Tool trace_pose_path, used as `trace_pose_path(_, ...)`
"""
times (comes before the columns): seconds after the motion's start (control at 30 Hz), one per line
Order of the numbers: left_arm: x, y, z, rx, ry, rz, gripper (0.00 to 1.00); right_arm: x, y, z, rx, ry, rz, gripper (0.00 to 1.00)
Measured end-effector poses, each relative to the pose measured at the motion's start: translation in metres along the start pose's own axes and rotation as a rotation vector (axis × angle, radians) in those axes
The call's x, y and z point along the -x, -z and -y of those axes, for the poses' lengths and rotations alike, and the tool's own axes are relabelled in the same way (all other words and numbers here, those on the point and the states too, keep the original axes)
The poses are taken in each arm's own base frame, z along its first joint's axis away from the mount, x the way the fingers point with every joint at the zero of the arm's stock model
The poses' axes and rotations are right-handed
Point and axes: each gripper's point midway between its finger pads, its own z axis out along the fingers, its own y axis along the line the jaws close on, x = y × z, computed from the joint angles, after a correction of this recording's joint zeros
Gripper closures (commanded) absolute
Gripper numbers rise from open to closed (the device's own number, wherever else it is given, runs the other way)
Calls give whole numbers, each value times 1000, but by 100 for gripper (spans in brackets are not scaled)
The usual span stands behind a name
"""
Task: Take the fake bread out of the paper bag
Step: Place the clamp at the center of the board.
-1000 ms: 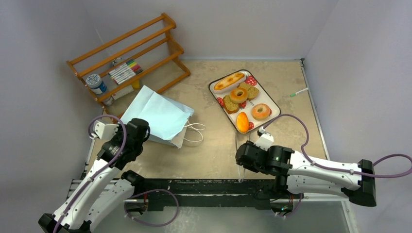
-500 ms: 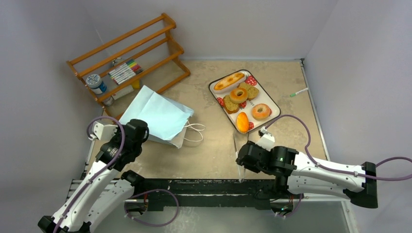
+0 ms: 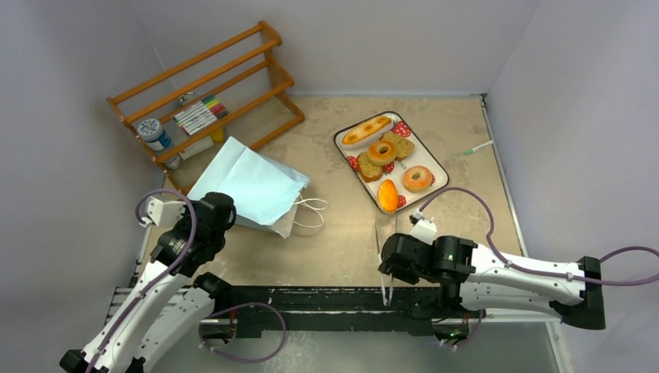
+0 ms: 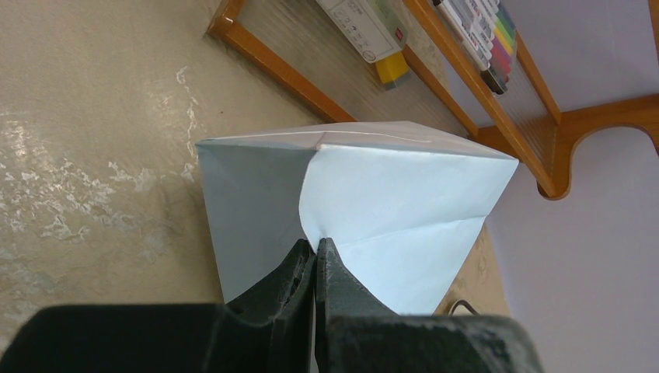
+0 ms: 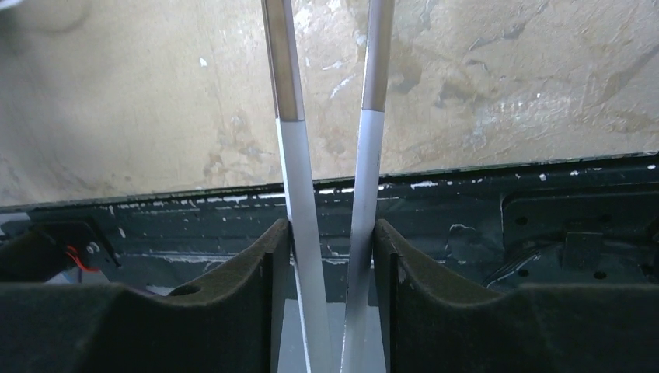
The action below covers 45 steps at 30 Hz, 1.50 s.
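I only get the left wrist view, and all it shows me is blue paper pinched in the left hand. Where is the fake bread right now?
Observer: The fake bread, six pieces, lies on the strawberry-print tray, to the right of the paper bag.
Operator: How does the bag lie?
Observer: On its side, with its cord handles spread on the table toward the tray.
Operator: And the right hand?
Observer: The right hand is clamped on metal tongs, near the table's front edge.
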Motion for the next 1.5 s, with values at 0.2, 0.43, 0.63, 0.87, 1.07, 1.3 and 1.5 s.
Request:
trace_pose_path(0.2,5,3,-1,-11,16,5,100,-17,0,-2,-10,63,-54,71)
trace_pose_path(0.43,12,6,-6,-11,25,16,100,-43,-7,-19,16,170,-126,89)
trace_pose_path(0.63,17,8,-7,-7,21,25,100,-50,-11,-41,67,224,-142,94)
trace_pose_path(0.87,27,13,-1,-15,32,38,100,-30,-38,-69,120,287,-85,95)
trace_pose_path(1.07,33,18,-1,-15,54,41,100,15,-83,-84,105,327,3,93)
trace_pose_path(1.3,38,22,-4,-17,138,36,100,48,-139,-101,115,378,32,51)
trace_pose_path(1.5,43,25,-5,-26,226,33,100,68,-140,-126,178,409,81,42)
